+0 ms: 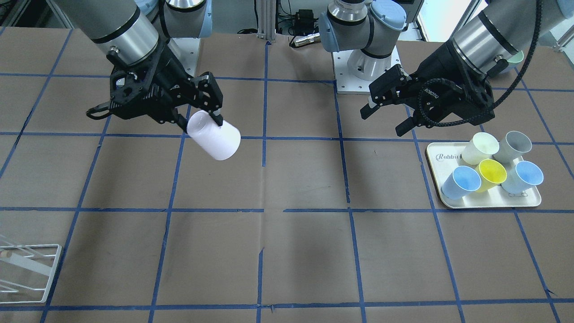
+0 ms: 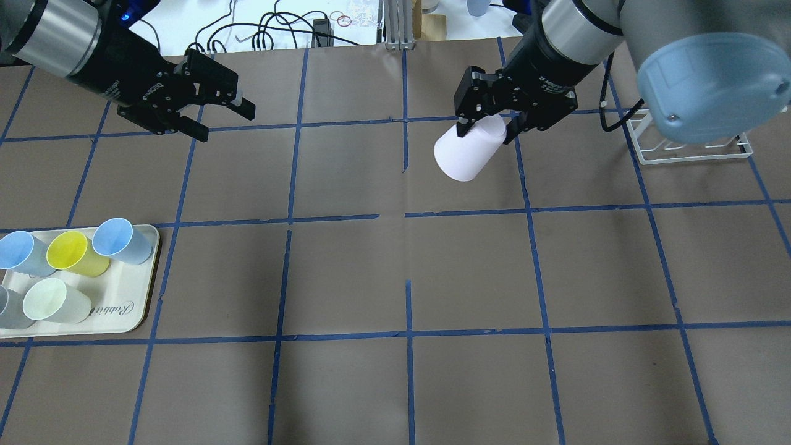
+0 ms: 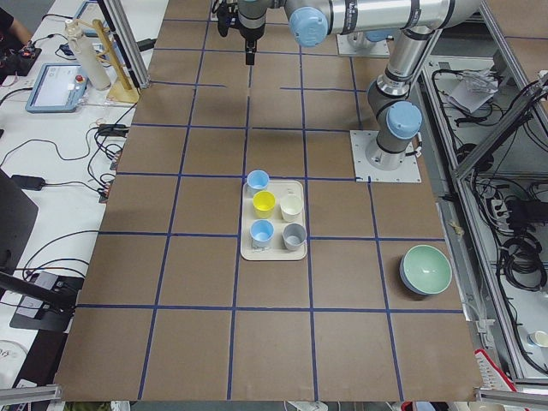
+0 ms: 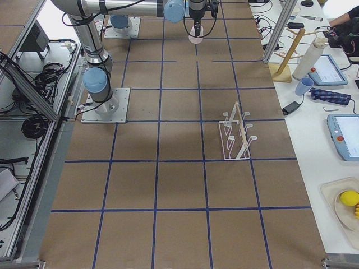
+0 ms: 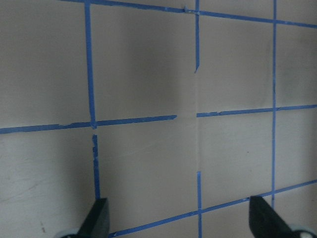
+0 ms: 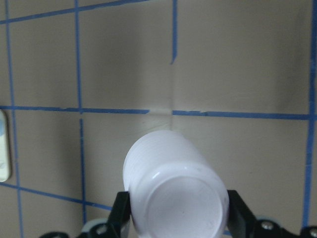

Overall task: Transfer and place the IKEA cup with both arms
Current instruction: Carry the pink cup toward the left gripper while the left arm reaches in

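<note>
IKEA cup (image 6: 173,198), held in my right gripper (image 2: 485,131): smooth pale pink plastic, soft sheen on base, faint ribbing on wall. My fingers (image 6: 121,215) are matt black. Table (image 1: 305,175) cover is matt brown paper gridded with blue tape (image 1: 134,209); tray (image 1: 484,201) is glossy cream plastic.

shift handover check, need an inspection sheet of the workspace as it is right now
surface: table covered in brown paper with a blue tape grid; no spills seen
job's things: pale pink IKEA cup held tilted, off the surface
clutter: tray with five cups on the robot's left; wire rack on its right; green bowl at the left end
grippers: right gripper shut on the IKEA cup; left gripper open, empty
cables: black cable at the left wrist; leads beyond the far edge
surroundings: side bench with pendant
</note>
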